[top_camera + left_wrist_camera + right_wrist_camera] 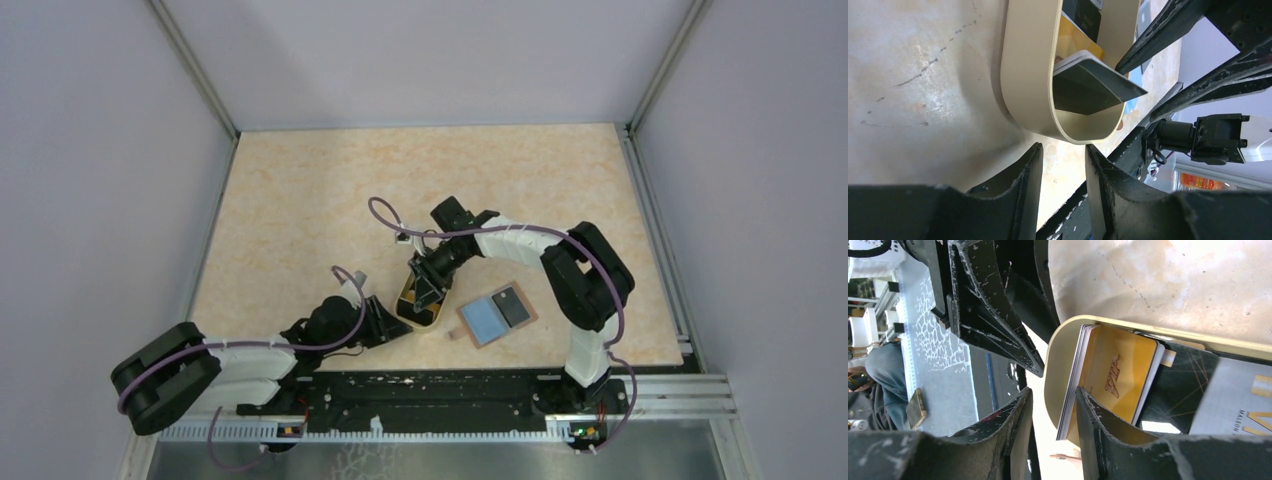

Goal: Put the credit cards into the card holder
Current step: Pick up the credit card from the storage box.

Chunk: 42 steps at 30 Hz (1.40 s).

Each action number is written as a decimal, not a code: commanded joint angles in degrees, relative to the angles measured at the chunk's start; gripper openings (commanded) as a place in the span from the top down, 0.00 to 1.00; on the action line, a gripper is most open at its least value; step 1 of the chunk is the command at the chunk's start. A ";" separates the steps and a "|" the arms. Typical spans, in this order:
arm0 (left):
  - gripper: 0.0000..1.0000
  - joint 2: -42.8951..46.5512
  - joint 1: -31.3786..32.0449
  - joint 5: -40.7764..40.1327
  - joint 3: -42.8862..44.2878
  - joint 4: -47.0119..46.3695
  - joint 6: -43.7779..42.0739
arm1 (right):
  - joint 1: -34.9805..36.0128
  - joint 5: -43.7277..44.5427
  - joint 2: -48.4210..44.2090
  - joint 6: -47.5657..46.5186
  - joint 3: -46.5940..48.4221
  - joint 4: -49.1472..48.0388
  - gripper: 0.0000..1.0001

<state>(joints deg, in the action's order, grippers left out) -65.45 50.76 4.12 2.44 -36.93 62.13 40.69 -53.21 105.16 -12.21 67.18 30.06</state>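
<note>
Several credit cards [1118,375] lie in an oval tan dish [1058,355], a yellow one on top of black and grey ones. Part of the stack [1071,390] stands tilted up on its edge. My right gripper [1053,391] straddles that edge: one finger touches the stack, the other stands apart, so it is open. From the left wrist a grey card [1093,85] shows raised in the dish [1028,75]. My left gripper [1064,147] is open and empty just off the dish's near end. The card holder [488,320] lies open, blue side up, right of the dish [425,326], with a dark card [515,305] on it.
The two grippers [392,320] [428,295] crowd the dish from the left and from above. The left arm's fingers [993,315] sit close beside my right ones. The metal rail [450,385] of the arm bases runs just in front. Grey walls enclose the table [330,190].
</note>
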 commanded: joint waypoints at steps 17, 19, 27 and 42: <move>0.58 -0.12 -0.05 -1.42 3.37 -0.64 -1.65 | 1.67 4.06 4.86 -0.81 2.62 3.54 0.53; 0.58 0.65 -0.05 -1.57 3.48 0.15 -1.96 | 1.68 3.08 5.84 -0.76 2.99 3.97 0.55; 0.58 3.76 -0.06 -2.33 3.54 3.10 -2.54 | 0.96 0.18 4.77 -1.35 4.63 5.64 0.60; 0.58 4.23 -0.05 -2.08 3.56 3.59 -2.94 | -2.78 -1.98 4.71 -1.70 5.98 7.25 0.63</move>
<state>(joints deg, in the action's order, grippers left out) -62.08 50.74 2.39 4.78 -33.36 60.34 38.98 -52.93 110.91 -12.93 70.35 36.95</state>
